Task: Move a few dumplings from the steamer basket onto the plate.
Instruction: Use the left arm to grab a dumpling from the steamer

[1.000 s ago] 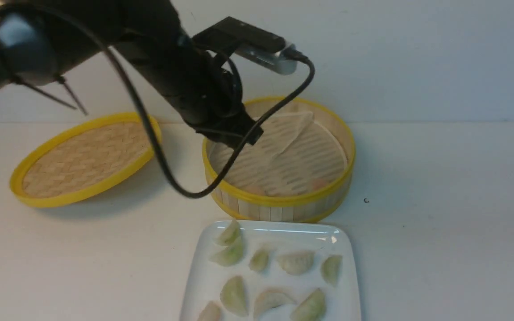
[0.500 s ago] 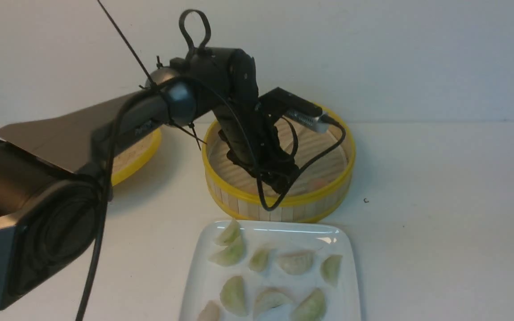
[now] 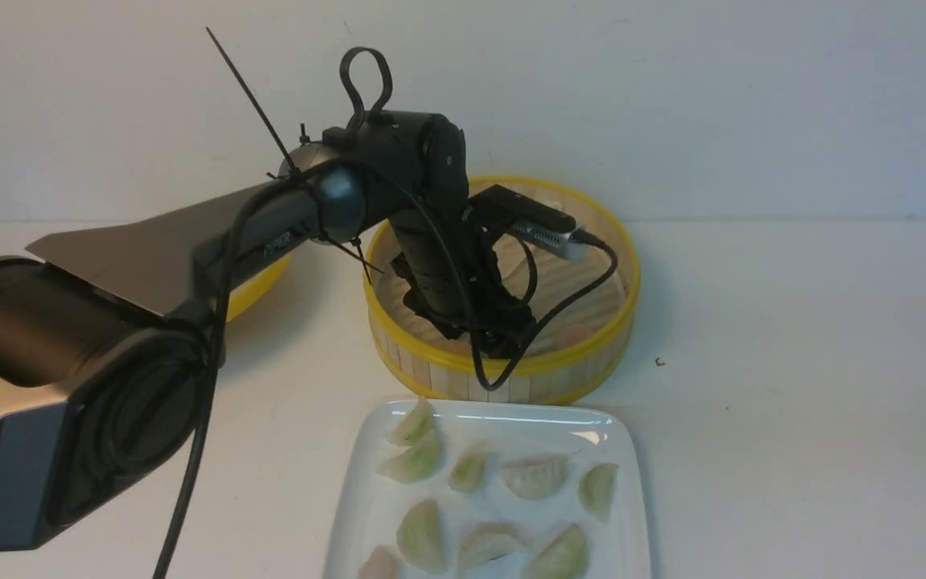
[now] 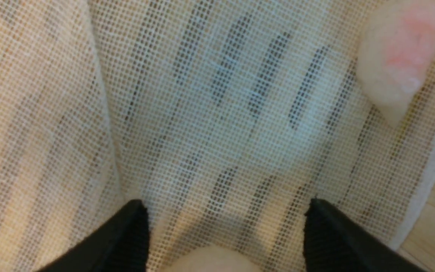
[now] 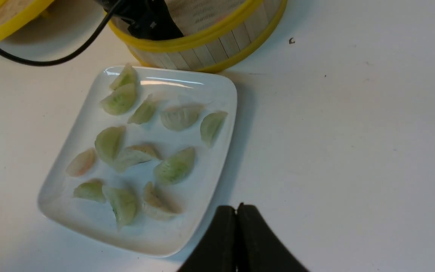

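Observation:
My left arm point(image 3: 439, 265) reaches down into the steamer basket point(image 3: 592, 358), and the near rim hides its fingertips in the front view. In the left wrist view the left gripper point(image 4: 225, 204) is open just over the white mesh liner point(image 4: 202, 113). A pale dumpling point(image 4: 210, 261) lies between its fingers, untouched. A pink-tinted dumpling point(image 4: 402, 56) lies apart by the liner's edge, also seen as a dumpling point(image 3: 571, 331) inside the near wall. The white plate point(image 3: 511, 414) in front of the basket holds several dumplings, one pinkish point(image 5: 81, 162). My right gripper point(image 5: 237, 207) is shut and empty, over the table beside the plate point(image 5: 217, 90).
The flat woven lid point(image 3: 258, 281) with a yellow rim lies left of the basket, mostly behind my left arm. A black cable point(image 3: 559, 301) loops from the wrist camera over the basket's near rim. A small dark speck point(image 3: 659, 362) marks the table right of the basket.
My left arm has swung from above the basket down into it, then sunk a little lower. The plate, basket and lid have not moved.

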